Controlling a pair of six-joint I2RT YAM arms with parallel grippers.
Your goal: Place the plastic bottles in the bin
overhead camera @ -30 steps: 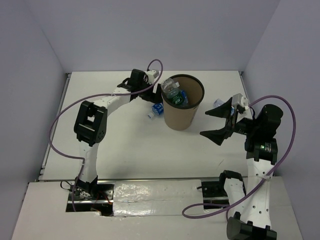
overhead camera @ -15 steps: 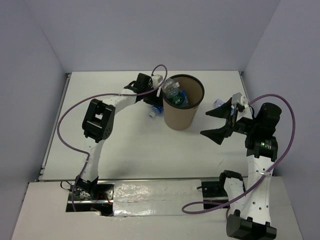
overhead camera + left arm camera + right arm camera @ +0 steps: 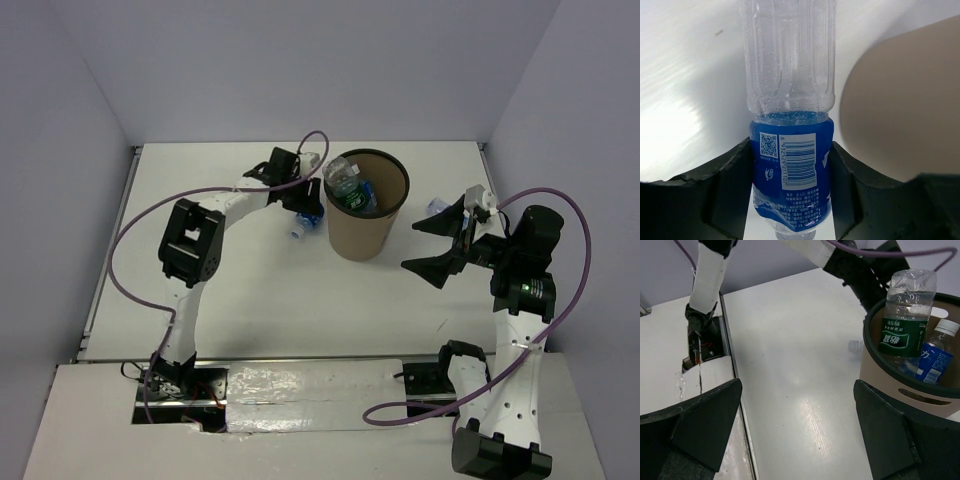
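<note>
Left end effector (image 3: pixel 791 170) clenched on a clear blue-labelled plastic bottle (image 3: pixel 789 75) lying on the white surface (image 3: pixel 250 290), just beside the tall brown cylindrical bin (image 3: pixel 365 240)
Its cap is cut off in the wrist view; right end effector (image 3: pixel 410 248) spread wide, half hiding another bottle (image 3: pixel 434 206)

The right gripper (image 3: pixel 797 405) hung with its two black fingers (image 3: pixel 702 427) spread wide above the white table (image 3: pixel 790 330). At the right edge stood the brown bin (image 3: pixel 895 390), black-rimmed, with a slot cut in its wall. A clear green-labelled bottle (image 3: pixel 902 320) stuck up out of it, base uppermost, and a blue-labelled bottle (image 3: pixel 935 357) with a white cap leaned beside it. Just left of the bin, the white cap of a third bottle (image 3: pixel 855 345) showed on the table. The left arm (image 3: pixel 707 275) reached across behind.
</note>
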